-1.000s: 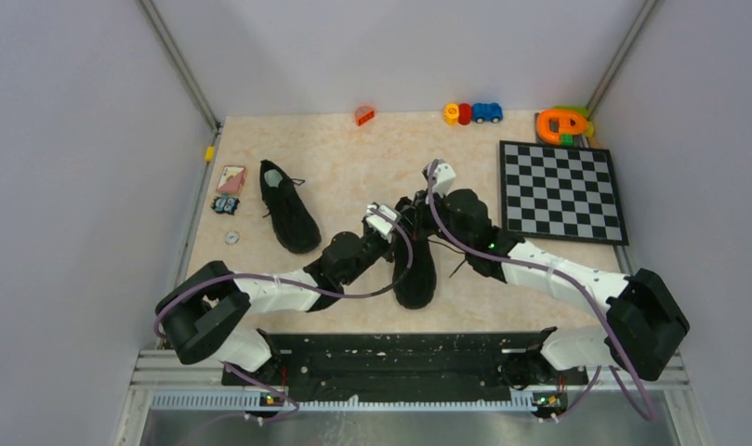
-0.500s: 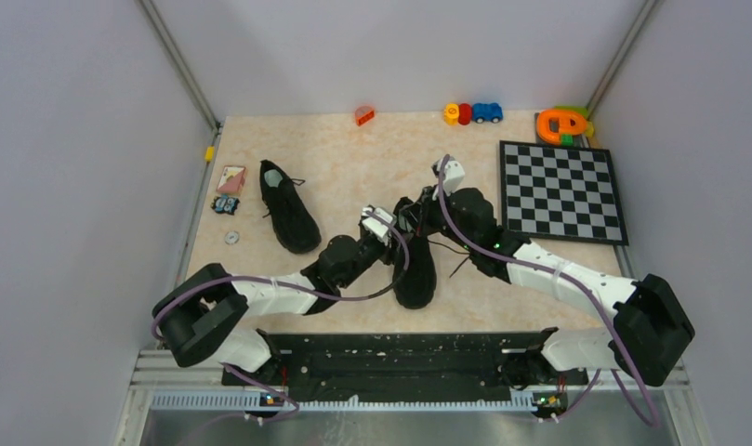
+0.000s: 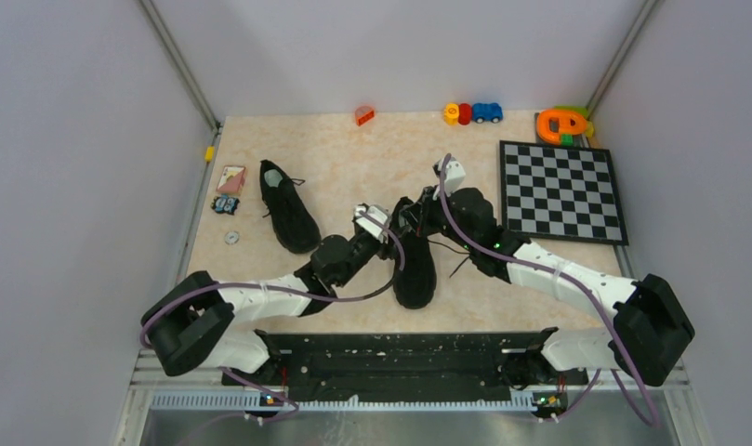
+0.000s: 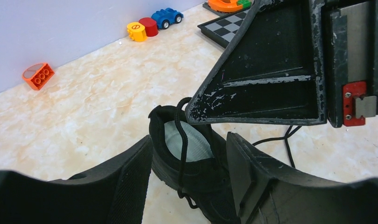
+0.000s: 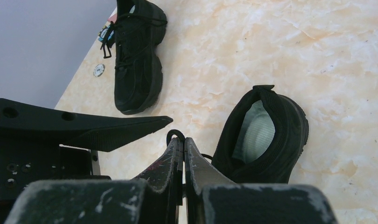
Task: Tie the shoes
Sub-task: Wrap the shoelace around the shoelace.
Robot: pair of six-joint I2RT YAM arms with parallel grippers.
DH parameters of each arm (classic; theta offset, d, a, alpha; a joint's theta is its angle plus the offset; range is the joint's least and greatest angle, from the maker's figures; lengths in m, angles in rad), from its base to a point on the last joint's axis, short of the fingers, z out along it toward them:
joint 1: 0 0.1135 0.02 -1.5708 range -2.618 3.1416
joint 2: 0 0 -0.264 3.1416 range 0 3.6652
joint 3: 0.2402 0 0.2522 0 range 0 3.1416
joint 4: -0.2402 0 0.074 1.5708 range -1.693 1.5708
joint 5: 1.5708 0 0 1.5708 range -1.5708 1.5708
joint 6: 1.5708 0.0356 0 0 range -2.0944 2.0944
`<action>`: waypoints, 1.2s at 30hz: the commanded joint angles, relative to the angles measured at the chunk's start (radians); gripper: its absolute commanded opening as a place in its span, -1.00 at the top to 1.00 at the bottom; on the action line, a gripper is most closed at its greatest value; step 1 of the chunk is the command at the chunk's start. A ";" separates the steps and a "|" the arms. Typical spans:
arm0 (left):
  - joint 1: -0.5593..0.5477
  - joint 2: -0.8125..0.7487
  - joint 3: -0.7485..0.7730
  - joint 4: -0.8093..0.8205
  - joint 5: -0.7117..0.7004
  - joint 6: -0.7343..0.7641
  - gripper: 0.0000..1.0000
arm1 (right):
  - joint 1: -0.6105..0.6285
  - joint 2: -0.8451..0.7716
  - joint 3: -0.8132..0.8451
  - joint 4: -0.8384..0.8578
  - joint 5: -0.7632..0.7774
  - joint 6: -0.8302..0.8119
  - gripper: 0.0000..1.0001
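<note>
right hand (image 5: 183, 142) clamped on a lace (image 5: 174, 134), left hand (image 4: 189, 140) spread apart by the shoe's (image 3: 416, 283) heel.
mid-counter (image 3: 353, 158) shoe runs far-to-near, toe toward the near edge; only the wrist views show its pale insole (image 4: 198, 144).

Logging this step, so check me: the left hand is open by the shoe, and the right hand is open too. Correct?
No. The right hand is shut, pinching a lace, as the right wrist view shows. The left hand is open by the shoe.
</note>
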 commanded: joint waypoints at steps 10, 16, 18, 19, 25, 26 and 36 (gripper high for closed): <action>-0.003 0.101 0.071 0.124 -0.035 0.042 -0.20 | -0.008 -0.016 0.042 0.027 -0.022 0.027 1.00; -0.007 0.107 0.080 0.139 -0.066 0.034 -0.03 | -0.008 -0.013 0.040 0.023 -0.018 0.026 1.00; -0.012 0.114 0.088 0.136 -0.084 0.036 -0.03 | -0.008 -0.011 0.040 0.026 -0.019 0.027 1.00; -0.015 0.120 0.091 0.139 -0.088 0.036 -0.03 | -0.008 -0.010 0.041 0.026 -0.020 0.028 1.00; -0.032 0.143 0.108 0.145 -0.139 0.051 0.29 | -0.008 -0.007 0.043 0.022 -0.011 0.039 1.00; -0.033 0.146 0.116 0.135 -0.152 0.049 0.41 | -0.008 -0.007 0.043 0.023 -0.010 0.041 1.00; -0.032 0.165 0.136 0.080 -0.040 0.012 1.00 | -0.008 -0.029 0.039 -0.010 0.044 0.053 0.84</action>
